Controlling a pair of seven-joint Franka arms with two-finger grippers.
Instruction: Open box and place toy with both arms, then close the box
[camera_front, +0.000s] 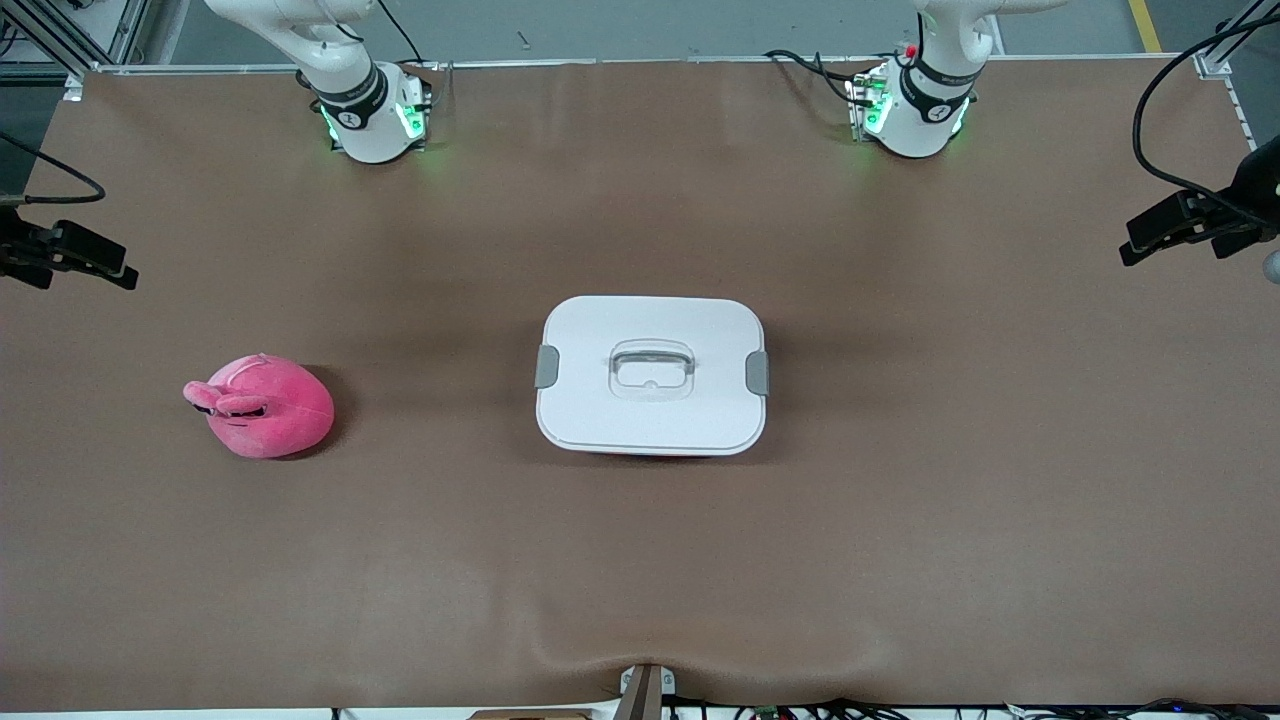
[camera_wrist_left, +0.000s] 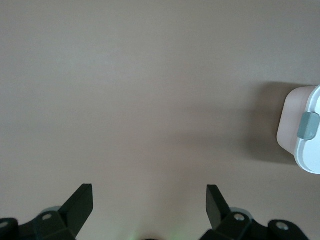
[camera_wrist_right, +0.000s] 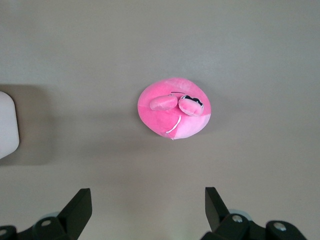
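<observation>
- At table centre the box (camera_front: 652, 375) is sitting closed, the toy (camera_front: 262, 406) lying at its nine o'clock, well apart
- Left gripper (camera_wrist_left: 150, 210) is hanging spread over bare table
- Right gripper (camera_wrist_right: 148, 212) is hanging spread near the toy

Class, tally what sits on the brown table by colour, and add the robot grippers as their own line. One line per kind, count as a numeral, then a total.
Pink things: 1, the toy
White things: 1, the box, lid on
Black grippers: 2, the left gripper and the right gripper, both open above the table
Total: 4
</observation>
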